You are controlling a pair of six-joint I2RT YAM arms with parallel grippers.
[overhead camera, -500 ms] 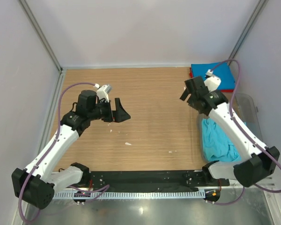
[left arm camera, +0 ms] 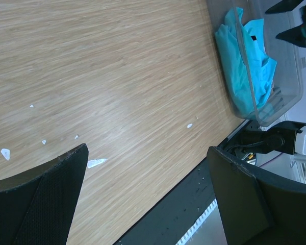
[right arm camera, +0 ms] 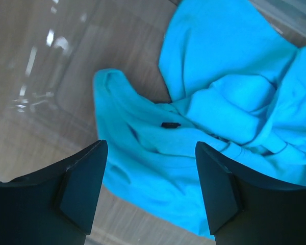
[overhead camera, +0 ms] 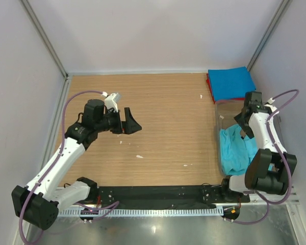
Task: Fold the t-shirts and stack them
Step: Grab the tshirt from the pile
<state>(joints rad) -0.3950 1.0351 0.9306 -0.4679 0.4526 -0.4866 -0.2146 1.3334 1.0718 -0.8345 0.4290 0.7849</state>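
Right pincer (right arm camera: 149, 153) is swinging in off the bench (overhead camera: 163, 102) and now starting to close, empty, just over the crumpled turquoise t-shirt (right arm camera: 219, 102) inside the clear tub (overhead camera: 269, 109), likely lining up the pick-out, while left pincer (overhead camera: 130, 122) is idling open, holding nothing.

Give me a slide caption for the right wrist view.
Open right gripper poised over the crumpled turquoise t-shirt inside the clear plastic tub.

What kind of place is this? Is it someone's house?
Probably a robot test booth, not a house: a left arm and right arm bolted by a wooden table, plain white walls close around, and a turquoise t-shirt in a clear tub.
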